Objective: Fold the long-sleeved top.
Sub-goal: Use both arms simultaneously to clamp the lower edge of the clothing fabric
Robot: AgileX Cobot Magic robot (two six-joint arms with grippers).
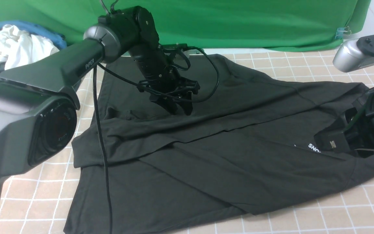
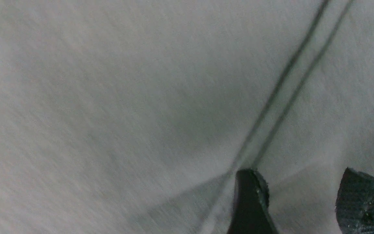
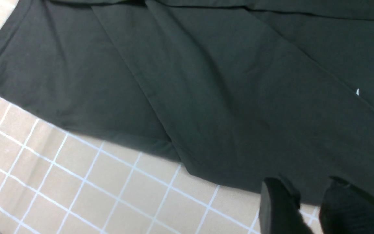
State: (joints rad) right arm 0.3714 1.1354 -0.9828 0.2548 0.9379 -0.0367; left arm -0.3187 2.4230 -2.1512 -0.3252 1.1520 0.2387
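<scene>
Soft, light and limp, the long-sleeved top [image 1: 226, 156] probably needed pinching at its hem edge. The left gripper [image 1: 180, 110], mid-frame, stood parted, empty; the right gripper [image 3: 308, 195], lower right, was narrowly parted, empty.

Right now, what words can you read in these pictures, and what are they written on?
"PiPER": on the left arm.
"SNO": white print on the long-sleeved top, with the rest of the word cut off.
Tiny letters on the left arm's round dark joint: too blurred to read.
</scene>
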